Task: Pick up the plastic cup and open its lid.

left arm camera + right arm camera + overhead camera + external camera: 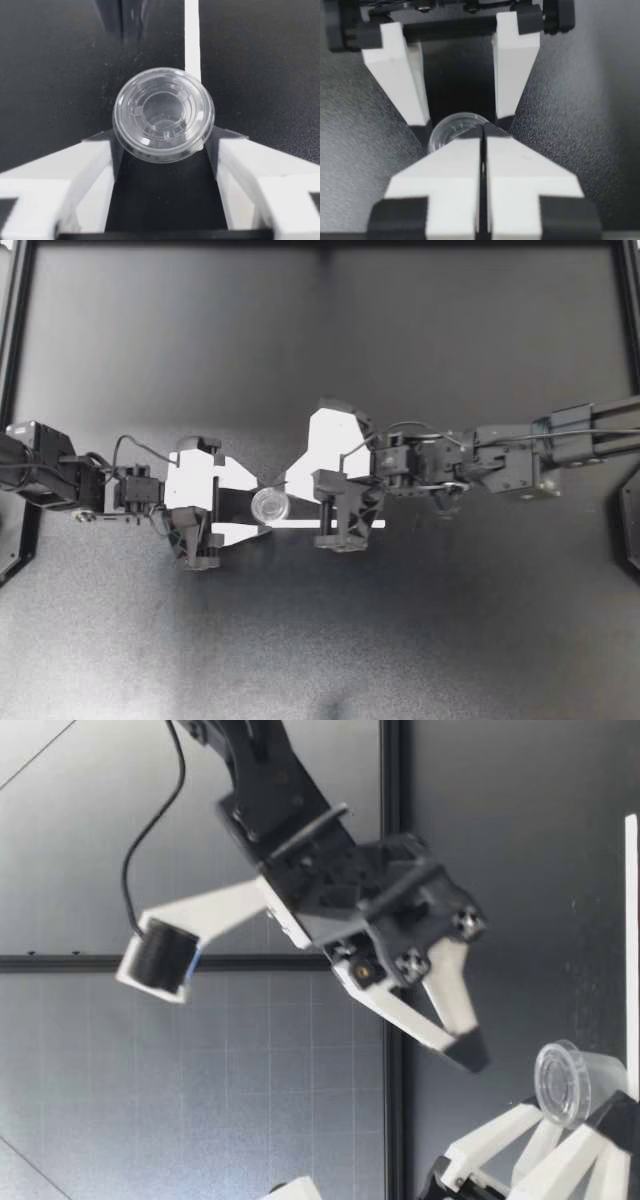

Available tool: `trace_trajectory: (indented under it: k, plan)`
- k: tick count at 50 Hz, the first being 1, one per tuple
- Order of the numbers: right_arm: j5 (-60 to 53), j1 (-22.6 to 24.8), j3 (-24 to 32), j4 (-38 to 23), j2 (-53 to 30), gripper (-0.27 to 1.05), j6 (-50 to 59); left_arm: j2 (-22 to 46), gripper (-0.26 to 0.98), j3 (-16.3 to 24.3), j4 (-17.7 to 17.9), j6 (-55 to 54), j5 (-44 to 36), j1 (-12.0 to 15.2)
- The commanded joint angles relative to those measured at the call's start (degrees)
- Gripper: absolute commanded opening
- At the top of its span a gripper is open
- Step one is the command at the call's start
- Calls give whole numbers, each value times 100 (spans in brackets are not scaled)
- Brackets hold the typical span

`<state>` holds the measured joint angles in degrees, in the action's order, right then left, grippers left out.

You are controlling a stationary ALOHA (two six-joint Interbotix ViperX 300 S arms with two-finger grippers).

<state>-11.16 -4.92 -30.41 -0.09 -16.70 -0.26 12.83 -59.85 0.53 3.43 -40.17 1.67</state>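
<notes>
**Top view.** My left gripper [264,506] is open around the plastic cup [276,511], with one white finger on each side of it. The clear lid [269,503] is on the cup and faces upward. My right gripper [272,482] reaches in from the opposite side, and its tip is just beside the cup's rim. A white strip [340,523] lies on the dark table [450,640], running on ahead of the left gripper past the cup.

**Low view.** The right gripper [468,1050] has its two fingers meeting at one dark tip. The tip hangs just above the edge of the lid [560,1085], with a small gap showing between them. The left gripper [585,1115] is open around the cup [605,1080], low, close to the table. I cannot tell whether the cup's base touches the table.

**Left wrist view.** The cup [200,145] sits between the fingertips, and both dark pads [116,147] flank its wall without pressing on it. The lid [164,112] is fully seated.

**Right wrist view.** The right gripper [482,127] is pressed closed, with only a thin seam between its fingers and nothing visible in it. Its tip is at the near rim of the cup [447,135]. The left gripper [462,125] opposite is still open around the cup.
</notes>
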Motion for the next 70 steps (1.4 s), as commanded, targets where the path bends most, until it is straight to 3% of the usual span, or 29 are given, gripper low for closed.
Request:
trace_trajectory:
  k: [1, 61, 70]
  plan:
    - [26, -18, 176, 0, 0, -18, 0, -70, 55, 35, 0, 9, -18, 0]
    - [422, 141, 123, 0, -237, -18, 70, 53, 54, 185, -9, 9, 18, 0]
    - [404, 141, 114, 0, -220, -18, 70, 62, 47, 272, -88, 9, 211, 0]
